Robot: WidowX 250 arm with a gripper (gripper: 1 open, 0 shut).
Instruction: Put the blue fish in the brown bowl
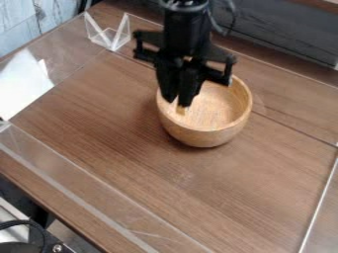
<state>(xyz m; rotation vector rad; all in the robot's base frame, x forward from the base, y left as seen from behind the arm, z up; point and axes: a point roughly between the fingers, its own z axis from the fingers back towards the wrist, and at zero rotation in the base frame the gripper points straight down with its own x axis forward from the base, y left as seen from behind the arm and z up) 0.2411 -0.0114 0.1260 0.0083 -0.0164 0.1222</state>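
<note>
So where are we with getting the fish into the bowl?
Pickup looks done: no fish lies on the table. In hand: the gripper hangs over the brown bowl, jaws nearly closed; any fish between them is too small to make out. Left: release it into the bowl.

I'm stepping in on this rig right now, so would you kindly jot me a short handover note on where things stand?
Pincer: pointing down over the brown bowl, near its left rim, jaws nearly closed. A small tan tip shows between them, apparently the blue fish; the picture is too blurred to be sure.
Brown bowl: on the wooden table, upright, nothing visible inside.
Done: fish appears picked up and carried above the bowl.
Left: lower a little, open the pincer so the fish drops in, then withdraw and check it landed inside.
</note>
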